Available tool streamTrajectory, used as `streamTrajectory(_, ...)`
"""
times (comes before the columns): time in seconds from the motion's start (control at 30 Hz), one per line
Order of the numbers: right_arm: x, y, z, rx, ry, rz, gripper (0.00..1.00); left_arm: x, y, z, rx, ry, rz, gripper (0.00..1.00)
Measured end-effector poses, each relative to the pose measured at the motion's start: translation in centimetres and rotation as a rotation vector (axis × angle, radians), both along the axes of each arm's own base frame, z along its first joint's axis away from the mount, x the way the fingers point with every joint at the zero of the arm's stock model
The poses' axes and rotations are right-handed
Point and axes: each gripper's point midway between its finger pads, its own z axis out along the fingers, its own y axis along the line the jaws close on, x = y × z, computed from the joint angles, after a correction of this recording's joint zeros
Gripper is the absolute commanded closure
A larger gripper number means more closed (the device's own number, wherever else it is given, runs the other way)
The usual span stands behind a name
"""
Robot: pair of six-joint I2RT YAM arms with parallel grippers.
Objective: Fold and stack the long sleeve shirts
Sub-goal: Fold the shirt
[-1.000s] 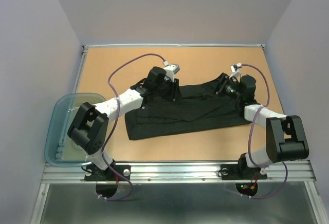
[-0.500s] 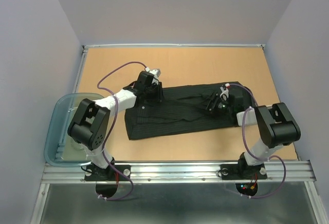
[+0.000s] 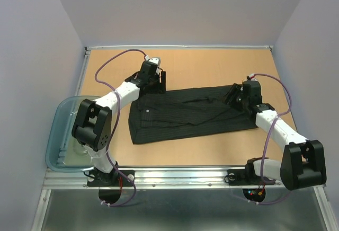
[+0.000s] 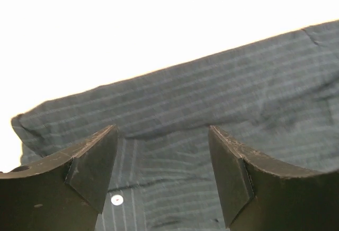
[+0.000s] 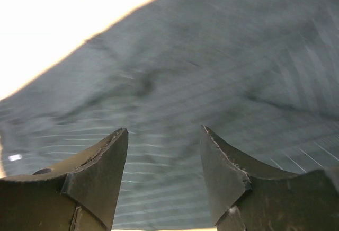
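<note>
Fingers (image 4: 90,172) of the left gripper (image 4: 162,131) stand wide apart with nothing between them, hanging over the far left edge of the black pinstriped button-up long sleeve shirt (image 3: 185,115). The right gripper (image 5: 164,130) is likewise spread and holds nothing, poised over the shirt's right end, where the cloth looks blurred in its wrist view.

The shirt lies as a long flattened band across the middle of the tan wooden table (image 3: 212,64), running left to right, with a small white button (image 4: 117,200) showing near the left gripper.

It looks like thin woven fabric: light, limp and without any stiffness of its own, so it will probably sag and trail from wherever it is lifted, and stacked layers may slide over each other. A pinch likely needs to catch every layer at an outer edge or corner. The two far corners under the grippers seem the natural holds, since lifting both together should keep the band taut. The buttoned front strip probably gives a firmer bite than the plain panel.

A translucent blue-grey plastic tub (image 3: 57,115) sits at the table's left edge beside the left arm's base, well apart from the shirt. Purple cables (image 3: 114,61) loop above each arm and could brush the cloth on a low sweep.
</note>
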Motion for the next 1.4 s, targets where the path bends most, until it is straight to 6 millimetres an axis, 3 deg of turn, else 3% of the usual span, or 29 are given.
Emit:
streamTrajectory(0.1, -1.3, -2.1, -2.1, -0.084, 0.096, -0.074, 0.39, 0.6, 0.6, -1.6, 0.043, 0.026, 0.015, 0.20)
streamTrajectory(0.27, -2.7, -3.9, -4.4, -0.164, 0.194, -0.117, 0.41, -0.1, 1.6, -5.0, 0.112, 0.113, 0.022, 0.20)
streamTrajectory(0.47, -3.1, -4.2, -5.4, -0.216, 0.237, -0.078, 0.41, -0.5, 1.9, -4.6, 0.132, 0.106, -0.006, 0.19)
streamTrajectory(0.8, -1.9, -2.6, -4.0, -0.200, 0.197, 0.044, 0.41, -3.1, 3.1, -3.2, 0.139, 0.078, -0.048, 0.18)
streamTrajectory(1.07, -2.1, -1.7, -3.8, -0.178, 0.192, 0.102, 0.41, -2.9, 4.2, -4.9, 0.163, 0.122, -0.037, 0.20)
streamTrajectory(1.4, -2.1, -1.4, -3.0, -0.165, 0.166, 0.121, 0.41, -1.6, 4.5, -7.8, 0.142, 0.204, -0.048, 0.34)
